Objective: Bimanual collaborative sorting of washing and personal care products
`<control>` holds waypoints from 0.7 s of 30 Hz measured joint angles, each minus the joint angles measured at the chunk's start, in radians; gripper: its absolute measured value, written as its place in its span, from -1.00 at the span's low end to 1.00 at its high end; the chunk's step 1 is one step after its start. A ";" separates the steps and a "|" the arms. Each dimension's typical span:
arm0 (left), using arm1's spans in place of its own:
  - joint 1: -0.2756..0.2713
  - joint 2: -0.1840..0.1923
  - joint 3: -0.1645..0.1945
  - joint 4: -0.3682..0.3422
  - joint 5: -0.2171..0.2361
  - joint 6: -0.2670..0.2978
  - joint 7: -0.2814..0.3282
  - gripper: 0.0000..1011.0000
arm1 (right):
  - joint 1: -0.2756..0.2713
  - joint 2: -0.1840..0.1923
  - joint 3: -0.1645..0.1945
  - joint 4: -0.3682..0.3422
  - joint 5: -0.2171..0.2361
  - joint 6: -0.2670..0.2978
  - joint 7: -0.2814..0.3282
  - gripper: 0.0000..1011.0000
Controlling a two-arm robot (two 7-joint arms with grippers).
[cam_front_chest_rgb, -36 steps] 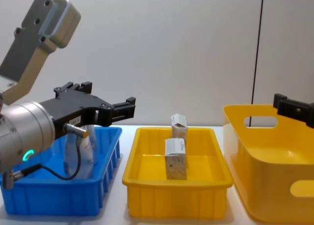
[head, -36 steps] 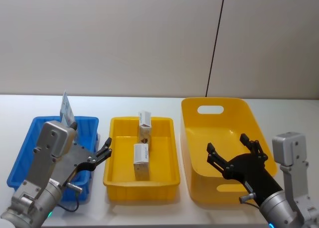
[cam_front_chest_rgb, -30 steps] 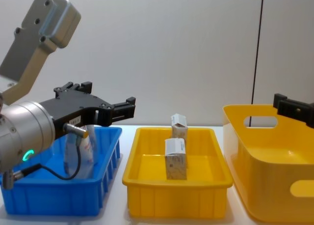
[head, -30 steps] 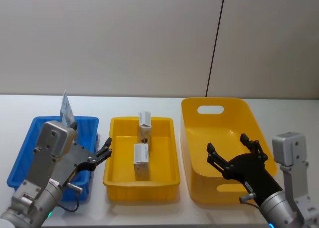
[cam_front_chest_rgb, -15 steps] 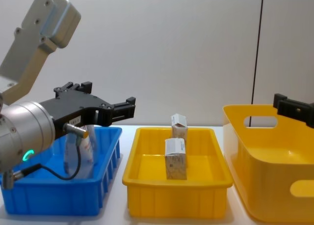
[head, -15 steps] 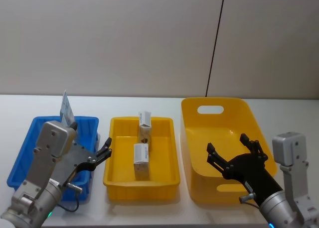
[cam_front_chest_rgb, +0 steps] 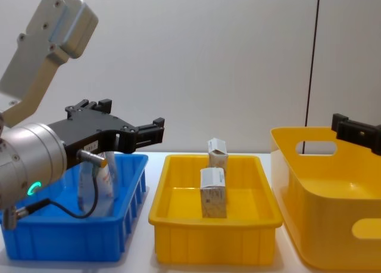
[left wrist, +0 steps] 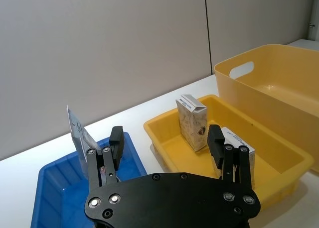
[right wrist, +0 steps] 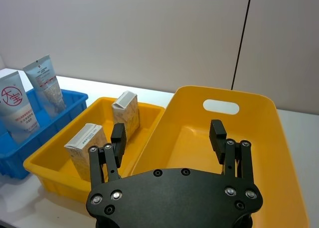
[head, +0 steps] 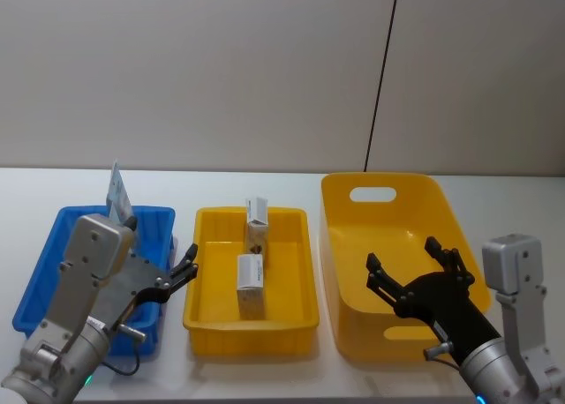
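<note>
Two white-and-tan cartons stand upright in the small yellow bin (head: 291, 320): a far one (head: 257, 219) and a near one (head: 251, 285). In the blue bin (head: 44, 263) a whitish squeeze tube (right wrist: 47, 83) stands beside a pale product with a red logo (right wrist: 15, 113). My left gripper (head: 181, 270) hovers open and empty at the blue bin's right edge, beside the small yellow bin. My right gripper (head: 404, 261) hangs open and empty over the large yellow tub (head: 388, 188).
The three containers sit side by side on a white table (head: 265, 185), with a plain wall behind. A dark seam (head: 381, 78) runs down the wall behind the large tub, which has cut-out handles.
</note>
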 joint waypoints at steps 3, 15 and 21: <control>0.000 0.000 0.000 0.000 0.000 0.000 0.000 0.98 | 0.000 0.000 0.000 0.000 0.000 0.000 0.000 0.98; 0.000 0.000 0.000 0.000 0.000 0.000 0.000 0.98 | 0.000 -0.001 0.000 0.000 0.000 0.000 0.000 0.99; 0.000 0.000 0.000 0.000 0.000 0.000 0.000 0.98 | 0.005 -0.009 -0.002 0.005 0.000 0.002 0.000 0.98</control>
